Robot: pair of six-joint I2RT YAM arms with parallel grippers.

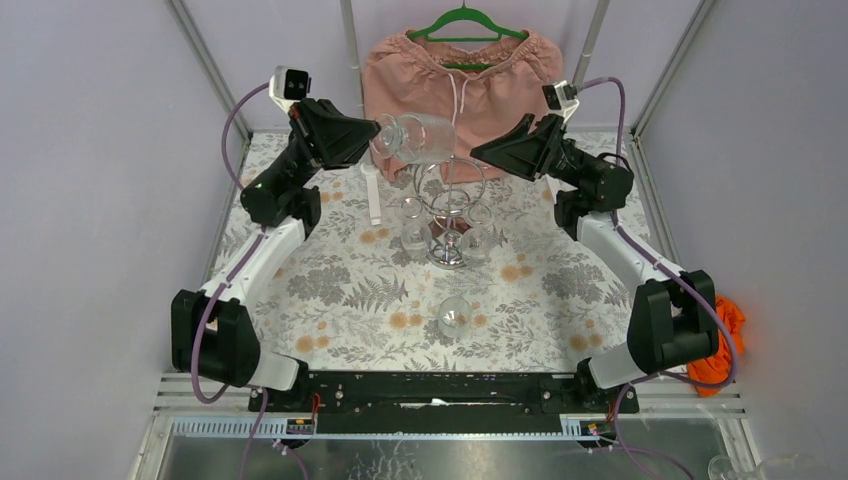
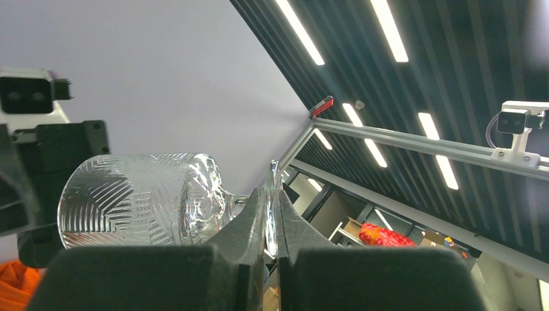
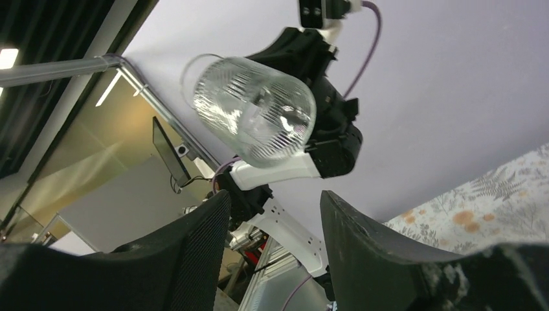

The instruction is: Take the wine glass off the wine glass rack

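A clear ribbed wine glass (image 1: 420,137) lies sideways in the air above the chrome wine glass rack (image 1: 451,190), free of its arms. My left gripper (image 1: 377,133) is shut on the glass's foot. In the left wrist view the flat foot (image 2: 272,194) is pinched edge-on between the pads, and the bowl (image 2: 142,201) points left. My right gripper (image 1: 478,152) stands open just right of the bowl and holds nothing. In its own view its fingers (image 3: 194,240) sit below the glass (image 3: 252,110). Two more glasses (image 1: 415,236) hang low on the rack.
Another glass (image 1: 455,315) lies on the floral table cover in front of the rack's round base (image 1: 447,257). Pink shorts on a green hanger (image 1: 460,70) hang behind. A white post (image 1: 372,195) stands left of the rack. An orange cloth (image 1: 726,335) lies by the right arm's base.
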